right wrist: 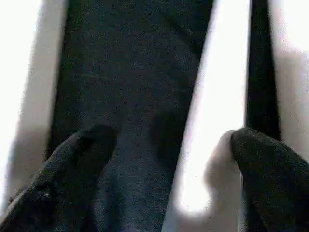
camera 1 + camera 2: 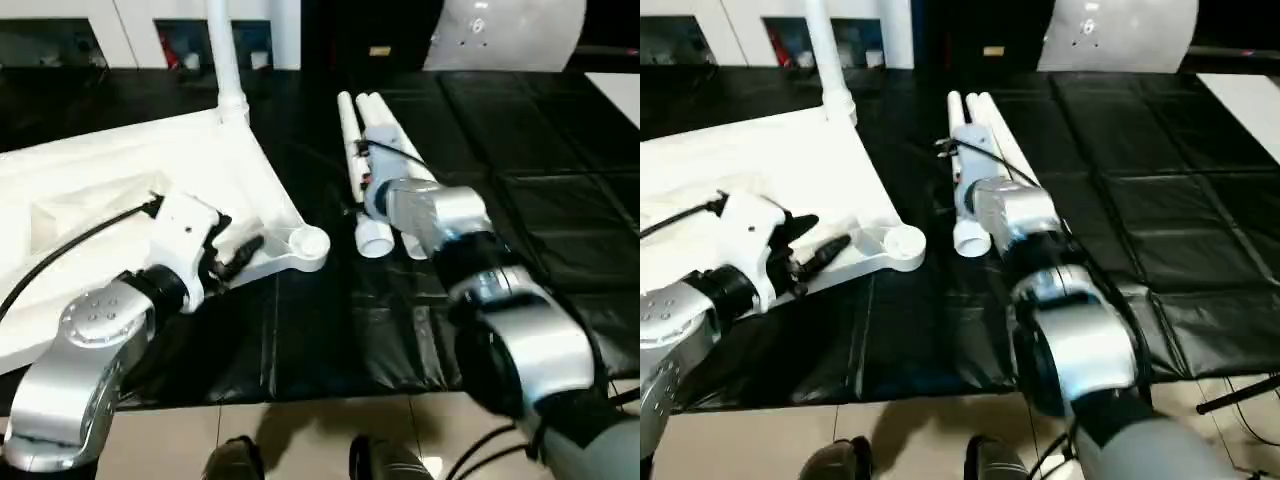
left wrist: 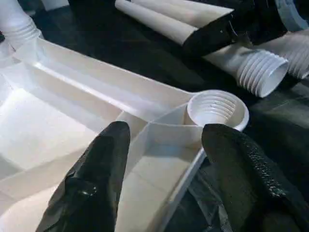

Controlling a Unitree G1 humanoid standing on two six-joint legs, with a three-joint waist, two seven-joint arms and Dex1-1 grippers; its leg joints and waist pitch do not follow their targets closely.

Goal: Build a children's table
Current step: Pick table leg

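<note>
Tabletop (image 2: 120,190) upside down on black floor mat (image 2: 520,180), one leg (image 2: 225,55) screwed in. Loose legs (image 2: 975,150) just beside. Both tools empty: left tool (image 3: 164,159) part-open nr corner socket (image 3: 216,107); right tool (image 1: 169,159) wide over legs. Light, stiff, slick plastic; best gripped mid-shaft, threads free.

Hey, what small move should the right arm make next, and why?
Probably lower the open right tool onto a loose leg and close. One leg already stands in the tabletop, the near corner socket is empty, and the tool hovers over the loose legs.
</note>
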